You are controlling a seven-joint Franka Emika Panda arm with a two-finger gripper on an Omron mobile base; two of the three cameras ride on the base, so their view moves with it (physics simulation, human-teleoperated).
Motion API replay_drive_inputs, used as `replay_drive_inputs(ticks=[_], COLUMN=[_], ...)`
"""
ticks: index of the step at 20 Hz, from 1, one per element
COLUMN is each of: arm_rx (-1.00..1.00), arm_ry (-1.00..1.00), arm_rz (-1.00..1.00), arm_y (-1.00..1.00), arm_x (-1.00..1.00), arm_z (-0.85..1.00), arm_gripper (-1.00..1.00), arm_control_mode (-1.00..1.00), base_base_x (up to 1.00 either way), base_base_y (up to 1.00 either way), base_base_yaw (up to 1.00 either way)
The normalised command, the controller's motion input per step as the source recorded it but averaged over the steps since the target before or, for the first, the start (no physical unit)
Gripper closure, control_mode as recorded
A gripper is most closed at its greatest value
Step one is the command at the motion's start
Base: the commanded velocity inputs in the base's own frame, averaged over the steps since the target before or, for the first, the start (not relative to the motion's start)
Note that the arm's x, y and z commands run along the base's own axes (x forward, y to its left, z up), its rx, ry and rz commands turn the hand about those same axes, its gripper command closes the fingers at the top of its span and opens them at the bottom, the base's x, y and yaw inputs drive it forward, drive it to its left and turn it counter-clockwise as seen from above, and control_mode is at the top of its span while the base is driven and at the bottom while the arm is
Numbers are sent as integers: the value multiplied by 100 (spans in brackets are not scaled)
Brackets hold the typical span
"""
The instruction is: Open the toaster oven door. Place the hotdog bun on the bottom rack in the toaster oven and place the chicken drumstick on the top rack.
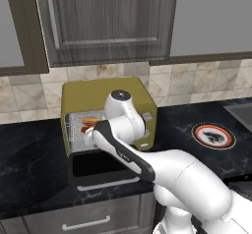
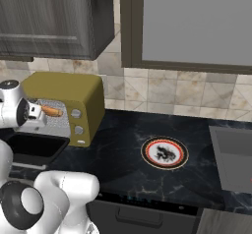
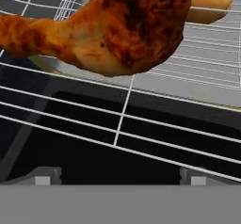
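Jaws spread and empty, the gripper (image 3: 117, 180) faces the chicken drumstick (image 3: 99, 35) lying on the wire rack (image 3: 141, 124) just ahead, the hotdog bun (image 3: 207, 4) beyond it inside the toaster oven (image 1: 106, 93). A careless withdrawal could nudge the drumstick off or snag the lowered toaster oven door (image 1: 98, 171).

Mustard-yellow oven (image 1: 106, 94) at centre left of the left base view, pale grey mesh inside, white knobs (image 2: 77, 121) on its front. Its door (image 1: 98, 168) is black-framed with dark glass. Close up in the hand view, the drumstick (image 3: 103, 35) is mottled golden-orange and dark brown. The bun (image 3: 207, 2) at upper right is orange-tan. The rack (image 3: 141, 124) wires are white. The counter (image 2: 123, 149) is black marble with pale veins. The plate (image 2: 165, 153) is white, red-ringed, with a black centre pattern. Beige tiles (image 2: 197, 93), dark grey wood-grain cabinets (image 1: 106, 19).
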Motion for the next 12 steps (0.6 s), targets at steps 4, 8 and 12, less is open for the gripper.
replay_drive_inputs(ticks=[4,8,12], arm_rx=[0,0,0], arm_ry=[-10,-12,-6], arm_rz=[-11,-12,-10], arm_y=[3,8,5], arm_x=[31,29,29], arm_z=[0,10,6], arm_gripper=[-100,-100,-100], arm_control_mode=[-100,-100,-100], base_base_x=[0,0,0], base_base_y=[0,0,0], base_base_yaw=[0,0,0])
